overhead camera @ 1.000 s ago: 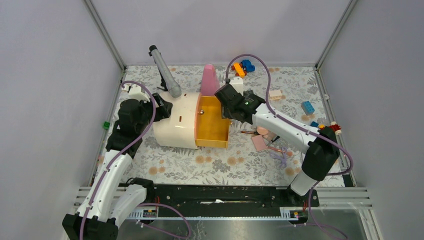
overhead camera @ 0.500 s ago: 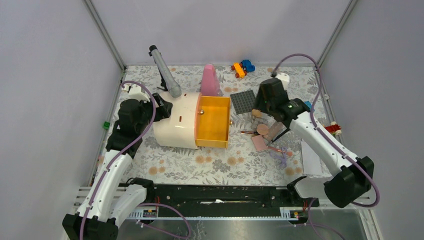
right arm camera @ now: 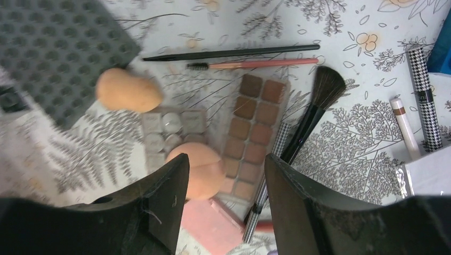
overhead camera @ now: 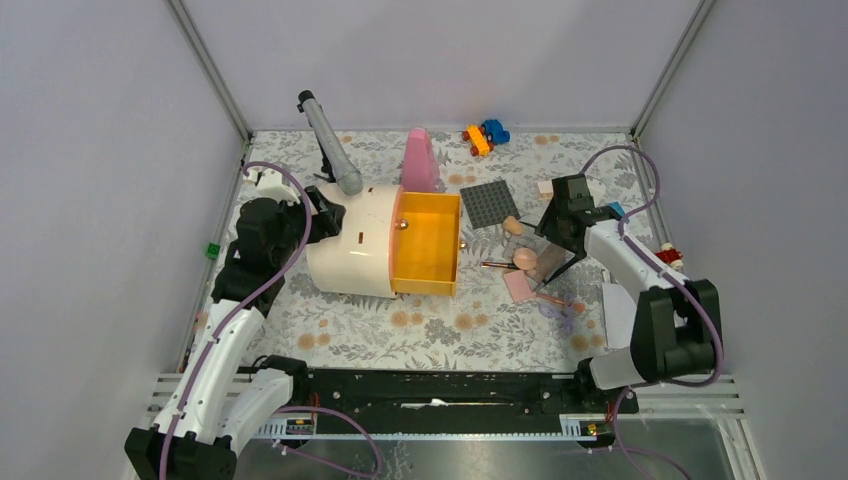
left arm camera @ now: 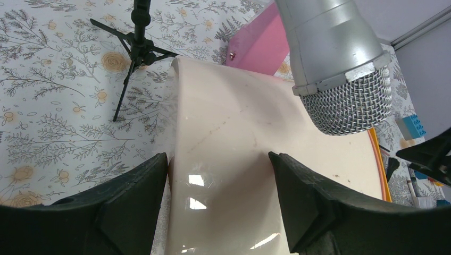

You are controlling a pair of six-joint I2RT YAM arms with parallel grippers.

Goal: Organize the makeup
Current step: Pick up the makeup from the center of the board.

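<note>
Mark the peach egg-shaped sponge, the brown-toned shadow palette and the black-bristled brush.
Peach egg-shaped sponge [right arm camera: 129, 90], right wrist view, its middle.
Brown-toned shadow palette [right arm camera: 255, 132], right wrist view, central pans.
Black-bristled brush [right arm camera: 308, 121], right wrist view, upper handle.

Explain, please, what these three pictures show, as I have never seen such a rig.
Two robot arms stand at a table's near edge. The overhead picture shows both; the other two come from cameras on their wrists. The left gripper is set against a cream drawer box, its yellow drawer open; whether it clamps, I cannot tell. The right gripper hovers open, holding nothing, over makeup: a peach sponge, a round puff, a palette, brushes. A grey studded plate, toy bricks and a microphone are there too.
</note>
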